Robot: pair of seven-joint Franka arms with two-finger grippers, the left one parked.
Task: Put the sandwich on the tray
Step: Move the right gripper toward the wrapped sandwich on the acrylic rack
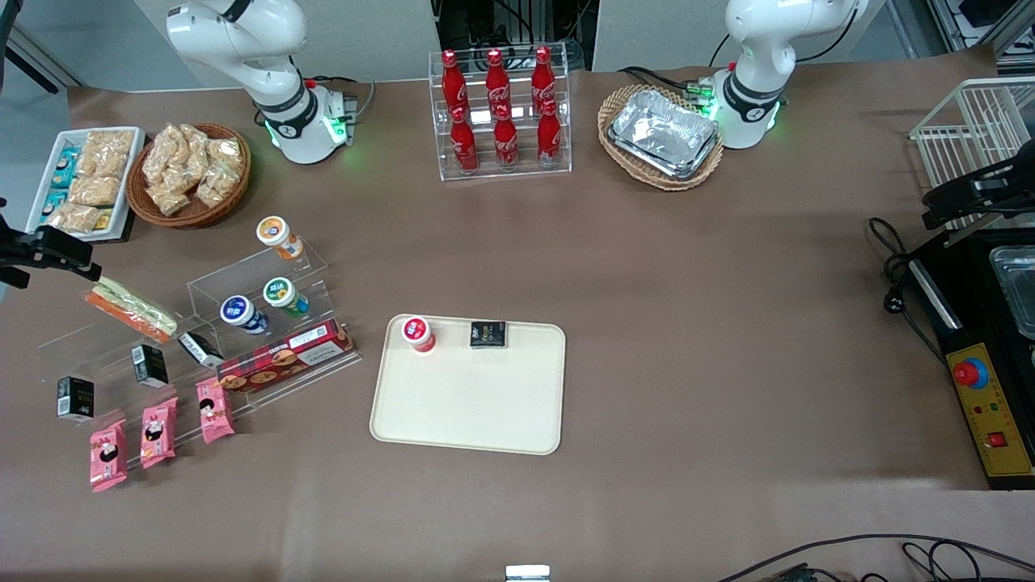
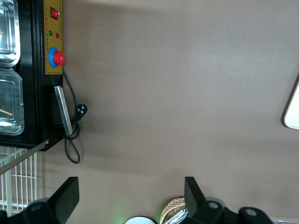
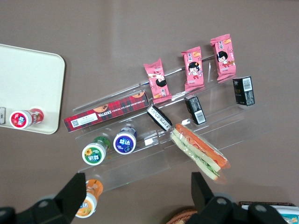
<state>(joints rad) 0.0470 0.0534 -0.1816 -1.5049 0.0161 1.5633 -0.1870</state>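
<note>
end effector (image 3: 135, 196) hovers wide open above the sandwich (image 1: 131, 308) on its clear stand, well apart from the tray (image 1: 469, 404).

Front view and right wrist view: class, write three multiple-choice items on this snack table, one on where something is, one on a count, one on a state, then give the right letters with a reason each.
1. Where is the sandwich?
A. on the clear stepped display stand
B. on the tray
C. in the wicker basket

2. How many pink snack packets lie at the stand's front edge?
A. one
B. three
C. five

3. How is the gripper?
A. shut on the sandwich
B. shut on a cup
C. open, holding nothing

Answers: 1 A, it lies on the clear stepped display stand, not yet on the tray. 2 B, three show in both views. 3 C, in the right wrist view its fingers stand apart above the stand, empty.
</note>
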